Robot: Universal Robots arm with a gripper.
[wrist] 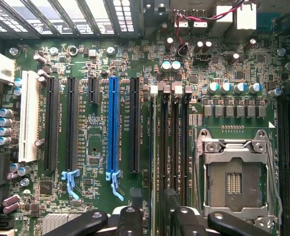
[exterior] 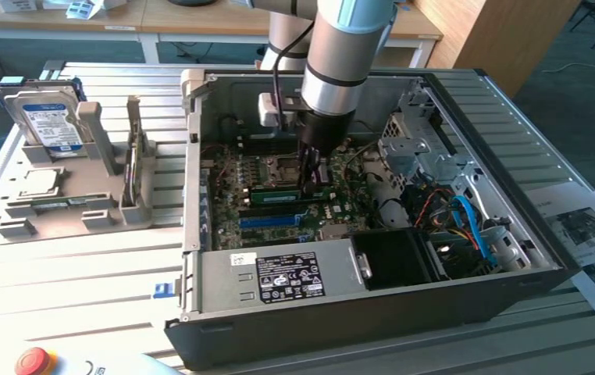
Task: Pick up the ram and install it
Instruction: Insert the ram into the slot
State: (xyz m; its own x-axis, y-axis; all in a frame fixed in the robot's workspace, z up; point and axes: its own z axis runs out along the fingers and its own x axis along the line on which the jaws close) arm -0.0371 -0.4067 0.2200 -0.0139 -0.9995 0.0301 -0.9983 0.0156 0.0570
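**A:** Entry one, the pincer?

**B:** Pincer: on the arm, lowered into the open computer case. In the wrist view its fingers stand partly open on either side of the black memory slots. They grip nothing.

**A:** Entry two, the ram?

**B:** Ram: a green stick lying along a slot on the motherboard, just beside the processor socket. The pincer's tips are right over the ram's end on the exterior view's right. Whether it is pressed fully home, I cannot tell.

**A:** Other board items?

**B:** Blue slot: long, with black slots on either side. White slot: near the motherboard's edge. Power supply: labelled, against the case's near wall.

**A:** Outside the case?

**B:** Hard drive: silver and blue, upright in a grey holder, near the surface's edge on the exterior view's left. Red button: at the near corner on that same side. Printed sheets: at the surface's edge on the exterior view's right, just beside the case.
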